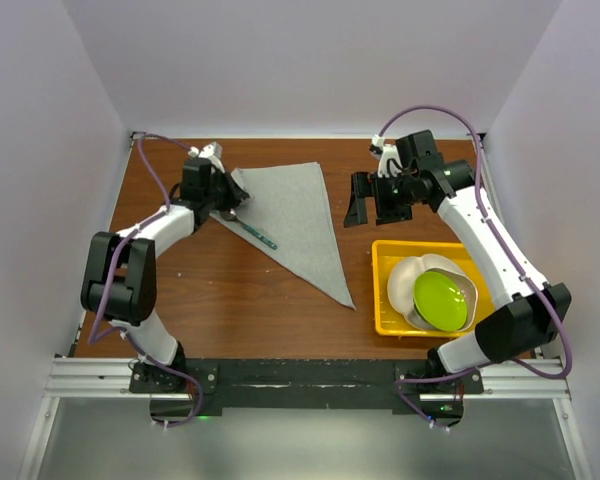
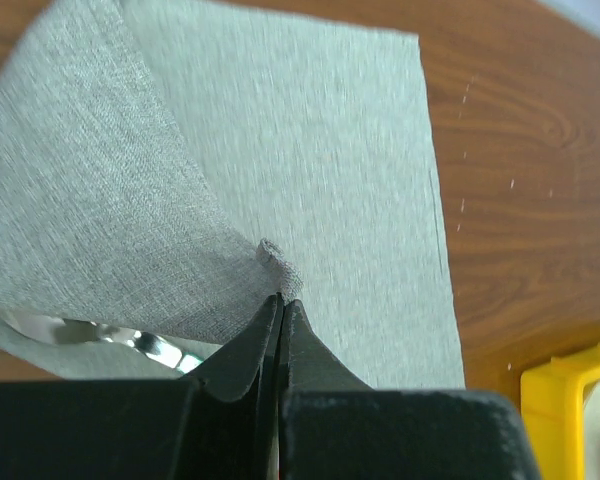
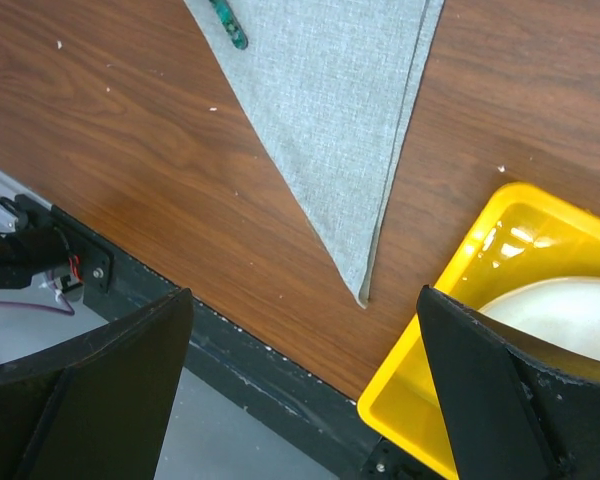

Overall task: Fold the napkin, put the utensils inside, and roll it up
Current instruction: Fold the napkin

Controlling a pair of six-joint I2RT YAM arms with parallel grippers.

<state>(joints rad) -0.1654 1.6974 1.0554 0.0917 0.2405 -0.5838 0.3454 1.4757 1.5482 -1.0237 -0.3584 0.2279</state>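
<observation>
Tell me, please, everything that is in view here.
napkin: one, light grey, folded into a triangle, mid-table
utensil: one, teal handle and shiny metal end, at the napkin's left edge, partly under a lifted flap
tray: one, yellow, near right of the table
white dish: one, white, in the tray
green dish: one, lime green, in the tray
table: one, brown wood
left claw: one, black, shut on the napkin's corner
right claw: one, black, open, right of the napkin
</observation>
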